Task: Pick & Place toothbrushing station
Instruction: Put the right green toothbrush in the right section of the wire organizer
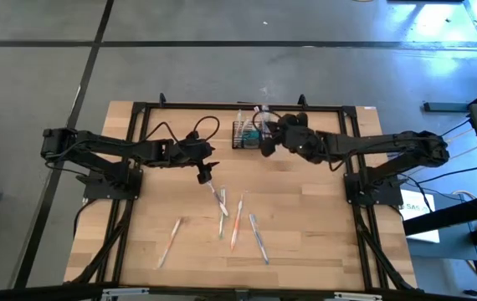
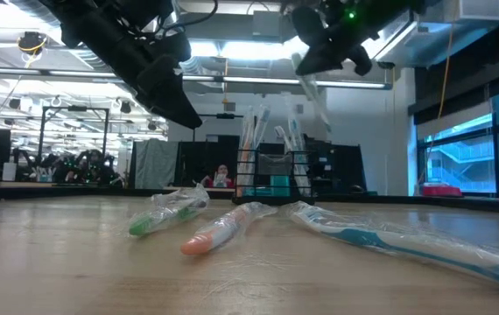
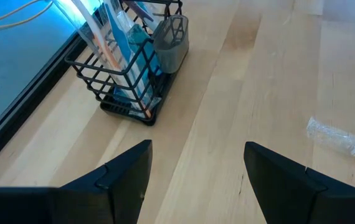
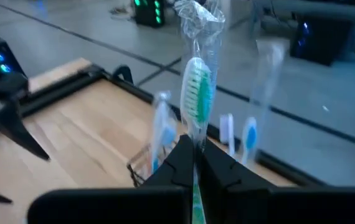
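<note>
- My left gripper [image 1: 204, 173] hangs over the worktop [image 1: 305, 242] near the middle, fingers spread and holding nothing; I judge it is placed there to reach the loose brushes [image 1: 238, 221] lying in front of it.
- The caddy [image 1: 248, 134] stands upright at the worktop's far edge, between my two arms: black wire mesh, rectangular, with wrapped brushes standing taller than its sides and teal tubes low inside.
- My right gripper [image 4: 194, 163] is just beside the caddy, raised, fingers clamped on a wrapped brush [image 4: 196, 93] with green bristles, held head-up, probably so the handle can drop into a compartment.
</note>
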You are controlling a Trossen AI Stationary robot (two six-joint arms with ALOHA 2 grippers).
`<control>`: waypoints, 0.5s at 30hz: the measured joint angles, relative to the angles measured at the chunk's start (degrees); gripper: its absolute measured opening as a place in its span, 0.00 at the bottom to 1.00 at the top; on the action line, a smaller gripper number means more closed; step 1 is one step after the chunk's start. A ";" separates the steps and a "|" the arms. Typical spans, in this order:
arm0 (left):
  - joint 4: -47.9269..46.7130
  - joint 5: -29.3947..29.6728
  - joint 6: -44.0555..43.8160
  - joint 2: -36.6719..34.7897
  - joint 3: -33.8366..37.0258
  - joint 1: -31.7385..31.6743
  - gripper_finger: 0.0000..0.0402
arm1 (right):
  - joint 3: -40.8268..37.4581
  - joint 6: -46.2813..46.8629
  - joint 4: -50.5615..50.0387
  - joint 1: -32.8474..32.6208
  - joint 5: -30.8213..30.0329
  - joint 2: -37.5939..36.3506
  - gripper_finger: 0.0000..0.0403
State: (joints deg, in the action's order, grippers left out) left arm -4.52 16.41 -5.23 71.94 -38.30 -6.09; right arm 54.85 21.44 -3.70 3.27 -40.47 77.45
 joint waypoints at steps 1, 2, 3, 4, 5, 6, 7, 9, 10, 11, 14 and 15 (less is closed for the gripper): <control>-0.02 0.00 -0.02 0.00 0.00 0.00 0.62 | 0.00 -1.25 1.45 0.34 0.50 0.00 0.02; -0.02 0.00 0.00 0.00 0.00 0.00 0.62 | 0.00 -2.51 3.02 0.66 0.92 0.00 0.02; 0.00 0.00 -0.01 0.00 0.00 0.00 0.62 | 0.00 -3.71 4.64 0.98 1.06 0.00 0.02; -0.02 0.00 0.00 0.00 0.00 0.00 0.62 | 0.00 -5.03 6.25 1.29 1.06 0.00 0.02; 0.00 0.00 -0.02 0.00 0.00 -0.01 0.62 | 0.00 -6.60 7.69 1.62 1.07 0.00 0.02; -0.01 0.00 -0.01 0.00 0.00 0.00 0.62 | 0.00 -8.22 8.90 1.93 1.05 0.00 0.02; -0.02 0.00 0.00 0.00 0.00 0.00 0.62 | 0.00 -9.87 9.84 2.24 1.05 0.00 0.02; -0.02 0.00 -0.02 0.00 0.00 0.00 0.62 | 0.00 -12.04 11.42 2.92 1.07 0.00 0.02; -0.02 0.00 0.00 0.00 0.00 0.00 0.62 | 0.02 -12.98 11.96 3.31 1.05 0.00 0.02; -0.02 0.01 0.00 0.00 0.00 0.00 0.62 | 0.02 -13.58 12.38 3.76 1.05 0.00 0.02; -0.02 0.02 0.00 0.00 0.00 0.00 0.62 | -0.01 -14.42 13.19 4.99 1.06 0.00 0.02; -0.02 0.00 0.00 0.00 0.00 0.00 0.62 | -0.32 -14.39 14.15 5.28 1.32 0.00 0.02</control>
State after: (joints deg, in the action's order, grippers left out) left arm -4.54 16.40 -5.23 71.94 -38.30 -6.09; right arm 54.53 7.05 10.44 8.55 -39.15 77.45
